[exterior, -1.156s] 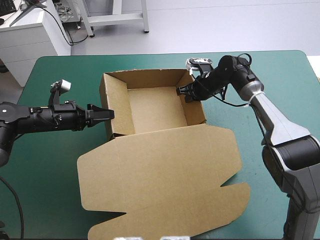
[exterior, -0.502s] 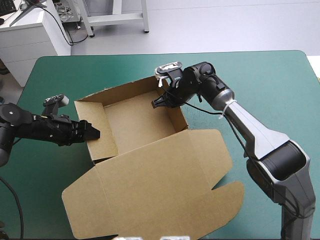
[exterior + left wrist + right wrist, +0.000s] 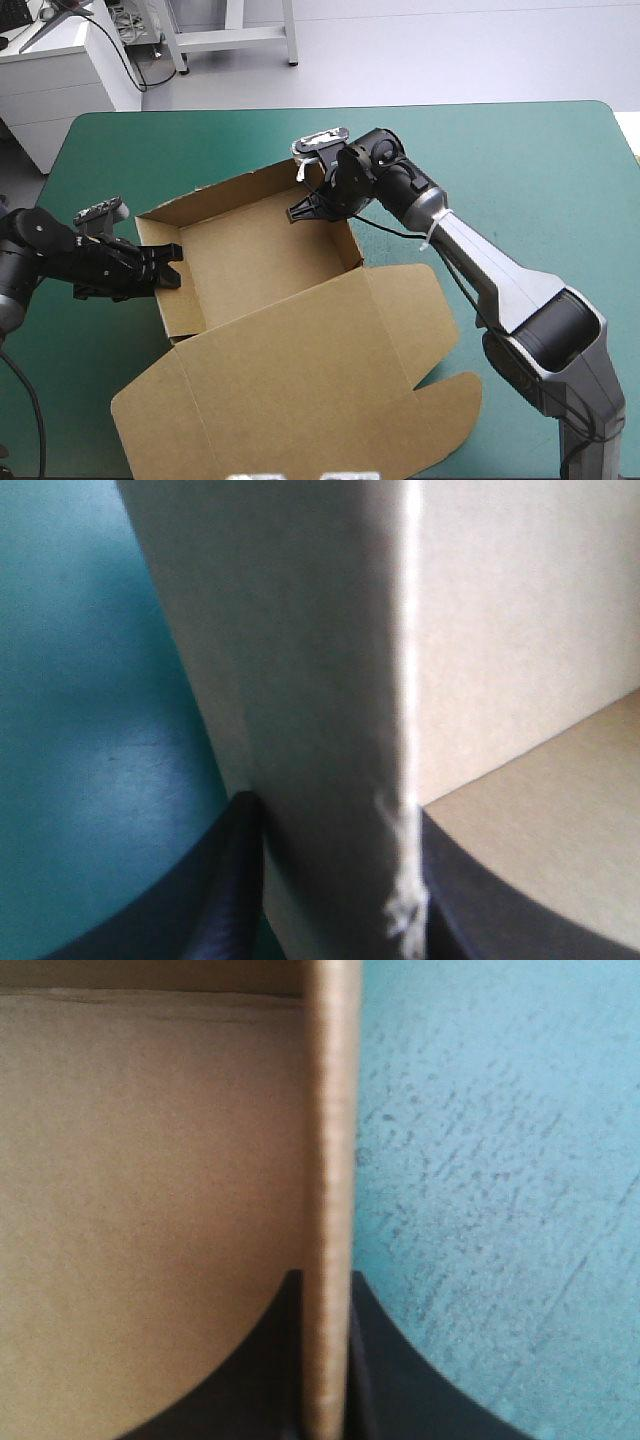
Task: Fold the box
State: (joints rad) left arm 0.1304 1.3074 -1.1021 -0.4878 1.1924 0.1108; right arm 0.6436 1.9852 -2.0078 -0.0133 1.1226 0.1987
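We see the brown box [image 3: 255,255], an open tray, lid flat nearside, left pincer [image 3: 172,268] closing on its left wall, right pincer [image 3: 303,210] clamping its far-right wall

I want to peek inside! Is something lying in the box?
No, the high view shows only bare brown floor inside the box.

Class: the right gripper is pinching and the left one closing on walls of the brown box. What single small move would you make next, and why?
Probably open the right gripper slightly and ease it off the wall. The box already stands as a tray, walls up, lid flat on the teal-green cover, and the left gripper is closing on the opposite wall.
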